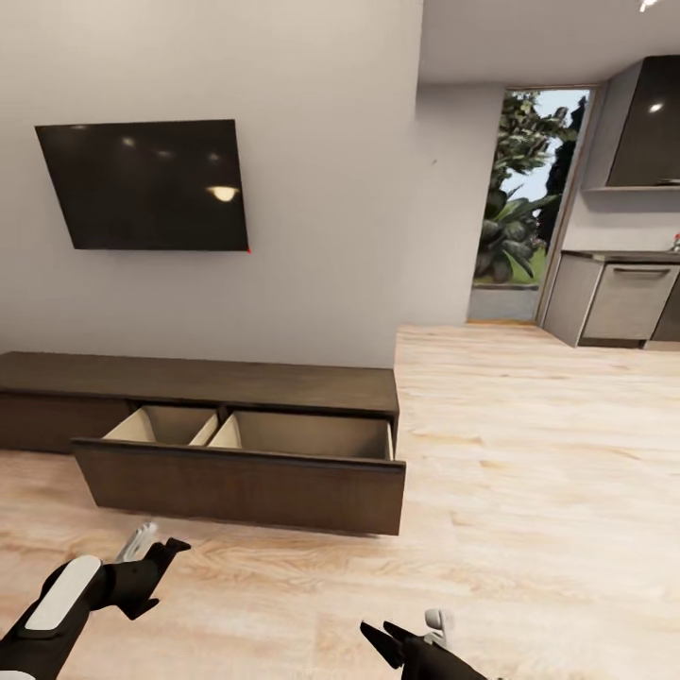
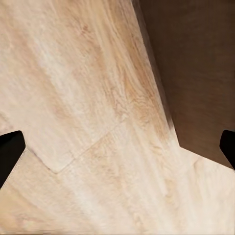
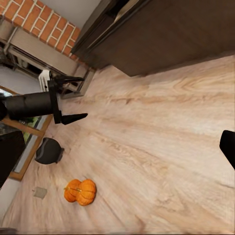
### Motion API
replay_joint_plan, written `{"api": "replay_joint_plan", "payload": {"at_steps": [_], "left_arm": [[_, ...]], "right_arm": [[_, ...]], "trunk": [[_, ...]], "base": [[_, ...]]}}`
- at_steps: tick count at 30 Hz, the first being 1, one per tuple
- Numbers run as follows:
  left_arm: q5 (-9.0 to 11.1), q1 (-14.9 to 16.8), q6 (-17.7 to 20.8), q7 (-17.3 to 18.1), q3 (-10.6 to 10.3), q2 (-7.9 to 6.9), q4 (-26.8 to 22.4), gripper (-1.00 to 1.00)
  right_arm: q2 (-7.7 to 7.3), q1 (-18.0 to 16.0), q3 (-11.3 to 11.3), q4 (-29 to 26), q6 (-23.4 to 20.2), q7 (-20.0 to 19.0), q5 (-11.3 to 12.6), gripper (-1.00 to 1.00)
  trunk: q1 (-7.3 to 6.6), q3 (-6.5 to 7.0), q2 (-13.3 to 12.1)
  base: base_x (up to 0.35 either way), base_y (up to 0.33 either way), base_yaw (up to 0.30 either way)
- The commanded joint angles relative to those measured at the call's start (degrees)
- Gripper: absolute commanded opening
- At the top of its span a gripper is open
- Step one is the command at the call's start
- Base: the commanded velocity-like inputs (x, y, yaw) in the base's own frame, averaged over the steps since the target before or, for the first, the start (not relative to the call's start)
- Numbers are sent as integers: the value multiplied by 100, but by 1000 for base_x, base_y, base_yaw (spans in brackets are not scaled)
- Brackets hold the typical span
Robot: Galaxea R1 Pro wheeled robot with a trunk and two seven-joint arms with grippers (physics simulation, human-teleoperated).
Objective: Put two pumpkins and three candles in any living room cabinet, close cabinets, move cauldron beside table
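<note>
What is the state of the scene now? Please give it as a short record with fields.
cabinet: drawer pulled open, pale inside, nothing visible in it
pumpkins: two on the wood floor, touching each other
cauldron: black pot on the floor, apart from the pumpkins
left claw: open, holds nothing
right claw: open, holds nothing
wall: dark TV above the cabinet

Bright, even room light; daylight pours in through the doorway (image 1: pixel 529 203) at two o'clock. Ceiling lamps glare on the black screen (image 1: pixel 146 184). Soft shadow under the cabinet (image 1: pixel 241 444); renders slightly soft.
</note>
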State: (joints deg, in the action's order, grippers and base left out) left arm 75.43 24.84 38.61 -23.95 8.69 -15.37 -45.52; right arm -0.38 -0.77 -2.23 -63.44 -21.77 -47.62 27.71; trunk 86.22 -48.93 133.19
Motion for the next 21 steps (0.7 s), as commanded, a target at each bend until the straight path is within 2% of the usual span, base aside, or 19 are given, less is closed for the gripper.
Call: {"api": "replay_joint_plan", "payload": {"at_steps": [1,9,21], "left_arm": [[63,3,15,-57,10,4,-8,100],[64,3,15,-57,10,16,-9,100],[60,3,15,-55,-46,25,-17,100]], "right_arm": [[-5,-2,-8,-2,-46,6,59,100],[9,-2,-29,-10,-31,7,59,100],[15,-2,-32,-2,-29,10,59,100]], "trunk": [[-4,-1,3],[-4,39,3],[-4,94,3]], "base": [[-271,-98,233],[-284,-116,233],[-270,-189,207]]}}
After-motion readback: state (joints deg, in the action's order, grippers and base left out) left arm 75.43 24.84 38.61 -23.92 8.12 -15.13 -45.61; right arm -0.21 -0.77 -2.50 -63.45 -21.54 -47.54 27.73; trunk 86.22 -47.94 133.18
